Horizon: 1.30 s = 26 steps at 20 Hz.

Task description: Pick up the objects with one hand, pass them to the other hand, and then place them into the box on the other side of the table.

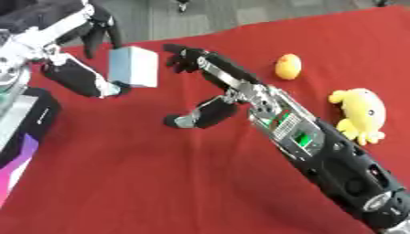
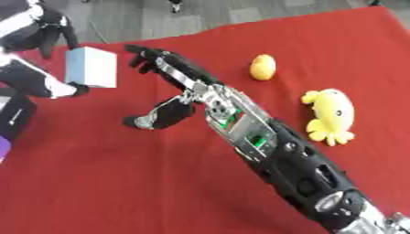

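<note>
Pale-blue block [image 1: 134,66] stands upright, pinched by left robot hand [image 1: 84,55]; right robot hand [image 1: 210,80] spread beside it.

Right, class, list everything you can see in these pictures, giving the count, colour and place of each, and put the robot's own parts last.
Box-shaped block: one, pale blue and white, upper left, held in the left hand.
Round object: one, yellow-orange, far centre-right on the cloth.
Octopus plush: one, yellow, right edge of the cloth.
Table cloth: one, red, covering the table.
Dark object with a purple patch: one, at the left edge; what it is cannot be told.
Left hand: one, black and silver, upper left, curled round the block.
Right hand: one, black and silver, centre, fingers open, reaching toward the block.
</note>
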Motion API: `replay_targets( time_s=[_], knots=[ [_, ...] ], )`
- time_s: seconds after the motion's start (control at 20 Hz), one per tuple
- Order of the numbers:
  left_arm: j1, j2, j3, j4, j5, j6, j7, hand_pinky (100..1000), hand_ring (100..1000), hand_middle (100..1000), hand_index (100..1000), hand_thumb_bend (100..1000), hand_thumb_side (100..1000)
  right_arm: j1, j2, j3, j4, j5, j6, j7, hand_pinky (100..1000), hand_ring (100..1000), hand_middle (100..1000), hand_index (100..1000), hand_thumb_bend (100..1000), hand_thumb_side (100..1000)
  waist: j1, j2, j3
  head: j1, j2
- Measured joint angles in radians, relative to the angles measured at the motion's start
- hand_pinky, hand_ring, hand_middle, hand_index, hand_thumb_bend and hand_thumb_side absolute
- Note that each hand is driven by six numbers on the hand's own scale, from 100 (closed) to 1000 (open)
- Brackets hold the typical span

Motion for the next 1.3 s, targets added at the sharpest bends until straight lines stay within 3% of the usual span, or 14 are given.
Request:
replay_targets(
  time_s=[0.35, 0.65, 0.9, 1.3],
  knots=[
    [0.076, 0.1, 0.08, -0.004, 0.02, 0.034, 0.06, 621, 355, 219, 364, 498, 100, 0.0, -0.009, 0.0, -0.01, -0.017, 0.015, -0.015, 843, 806, 800, 999, 558, 263, 0.0, 0.0, 0.0, 0.004, 0.0],
    [0.143, 0.177, 0.149, 0.029, 0.042, 0.061, 0.127, 623, 356, 219, 363, 492, 100, -0.001, -0.018, -0.001, -0.028, -0.06, 0.045, -0.035, 837, 802, 799, 936, 503, 339, 0.0, 0.0, -0.002, 0.027, 0.001],
    [0.21, 0.232, 0.2, 0.067, 0.076, 0.08, 0.167, 623, 359, 222, 366, 488, 100, -0.001, -0.031, -0.005, -0.055, -0.106, 0.075, -0.05, 837, 801, 798, 929, 465, 357, 0.0, 0.0, -0.006, 0.07, 0.001],
    [0.302, 0.287, 0.267, 0.135, 0.136, 0.103, 0.217, 626, 360, 226, 372, 477, 100, -0.002, -0.053, -0.022, -0.112, -0.149, 0.091, -0.068, 837, 800, 797, 926, 447, 354, -0.004, 0.0, -0.007, 0.178, -0.005]
  ],
)
